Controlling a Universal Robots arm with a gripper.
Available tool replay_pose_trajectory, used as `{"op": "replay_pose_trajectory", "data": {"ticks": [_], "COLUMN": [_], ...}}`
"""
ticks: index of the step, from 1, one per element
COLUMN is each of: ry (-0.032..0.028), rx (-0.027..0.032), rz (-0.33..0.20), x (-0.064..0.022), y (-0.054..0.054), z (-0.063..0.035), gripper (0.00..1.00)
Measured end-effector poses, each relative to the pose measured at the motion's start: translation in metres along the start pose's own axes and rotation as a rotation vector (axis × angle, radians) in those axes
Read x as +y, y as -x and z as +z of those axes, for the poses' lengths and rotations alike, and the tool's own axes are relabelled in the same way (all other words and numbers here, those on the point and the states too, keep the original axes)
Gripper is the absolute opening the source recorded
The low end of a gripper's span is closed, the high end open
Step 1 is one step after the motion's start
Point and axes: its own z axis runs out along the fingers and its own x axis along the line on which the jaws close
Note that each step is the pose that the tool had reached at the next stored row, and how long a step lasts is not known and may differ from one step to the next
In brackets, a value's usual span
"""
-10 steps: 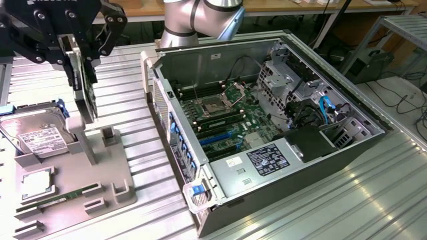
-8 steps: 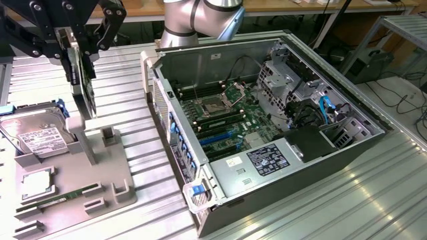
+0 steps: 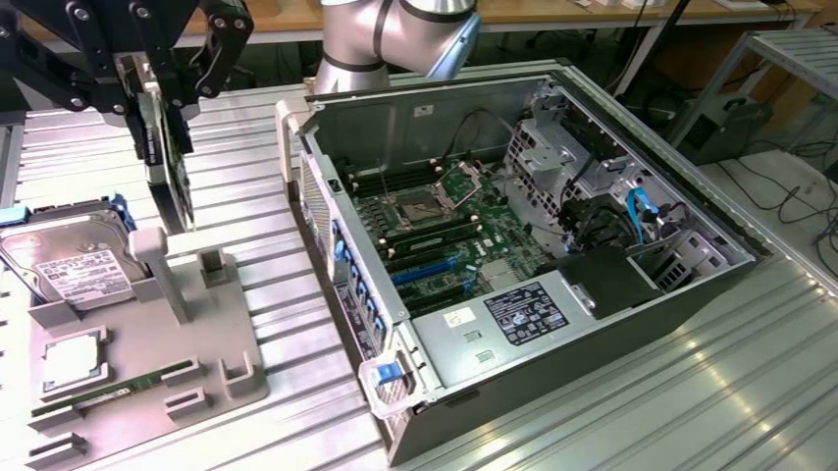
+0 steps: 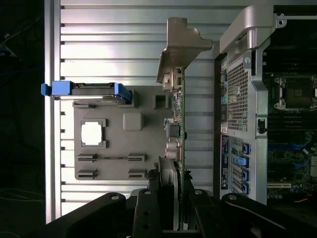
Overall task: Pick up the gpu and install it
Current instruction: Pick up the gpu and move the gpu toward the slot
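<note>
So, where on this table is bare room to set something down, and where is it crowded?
Free: the ribbed table strip between the gray fixture and the computer case, and the patch at the exterior view's lower right of the case. Crowded: the fixture carries the hard drive; the end effector holds the gpu above the table near it.

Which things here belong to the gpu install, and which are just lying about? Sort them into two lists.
In the job: the gripper, shut on the gpu and holding it up on edge; the open computer case; its motherboard.

Lying about: the hard drive, the square silver chip and the RAM stick, all on the grey holder tray.
</note>
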Motion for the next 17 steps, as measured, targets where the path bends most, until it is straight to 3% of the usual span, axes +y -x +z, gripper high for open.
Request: {"op": "replay_pose_trajectory", "data": {"ticks": [17], "ry": [0.0], "rx": [0.0001], "rz": [0.0], "x": [0.0], "y": [0.021], "z": [-0.0001], "gripper": [0.27]}}
